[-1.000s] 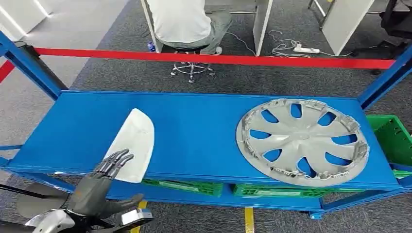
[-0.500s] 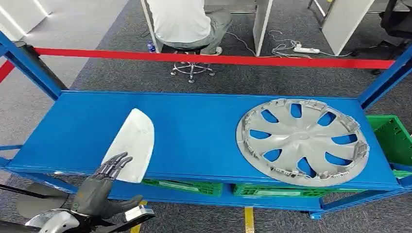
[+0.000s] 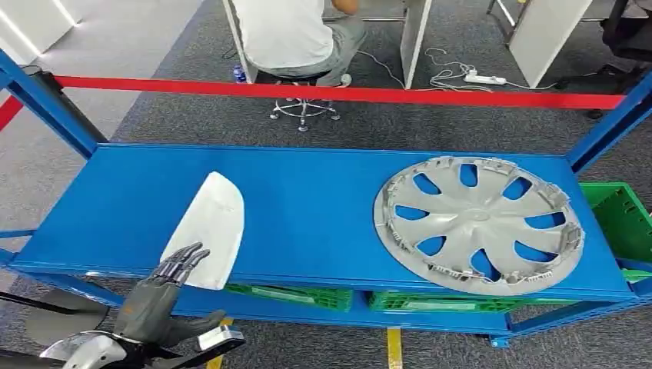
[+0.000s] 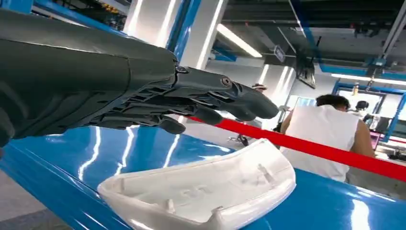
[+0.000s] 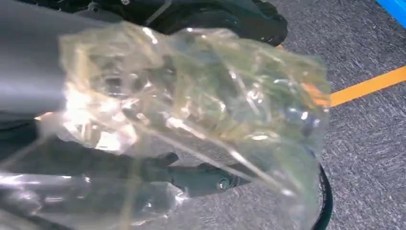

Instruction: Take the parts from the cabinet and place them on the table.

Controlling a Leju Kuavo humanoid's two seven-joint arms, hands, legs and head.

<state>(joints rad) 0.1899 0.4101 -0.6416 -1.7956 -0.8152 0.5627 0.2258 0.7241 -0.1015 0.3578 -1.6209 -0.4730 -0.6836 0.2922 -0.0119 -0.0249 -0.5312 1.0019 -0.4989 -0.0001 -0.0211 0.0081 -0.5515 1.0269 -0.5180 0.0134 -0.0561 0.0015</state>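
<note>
On the blue shelf [image 3: 307,207] a white curved part [image 3: 207,227] lies at the left and a grey wheel cover [image 3: 478,224] lies flat at the right, well apart. The left hand [image 3: 158,296] reaches up from below, fingers spread, its fingertips [image 3: 188,257] over the white part's near end. Green crates [image 3: 292,296] sit under the shelf.

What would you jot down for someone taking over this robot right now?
Left robot hand: empty, fingers apart, over the near end of the white cover, not gripping it.
Right robot hand: empty, wrapped in clear plastic, low over the floor.
Parts: white cover and wheel cover both lie on the blue shelf, cover left, wheel cover right.
Done: nothing moved yet.
Left: grasp each part and carry it to the table.
</note>
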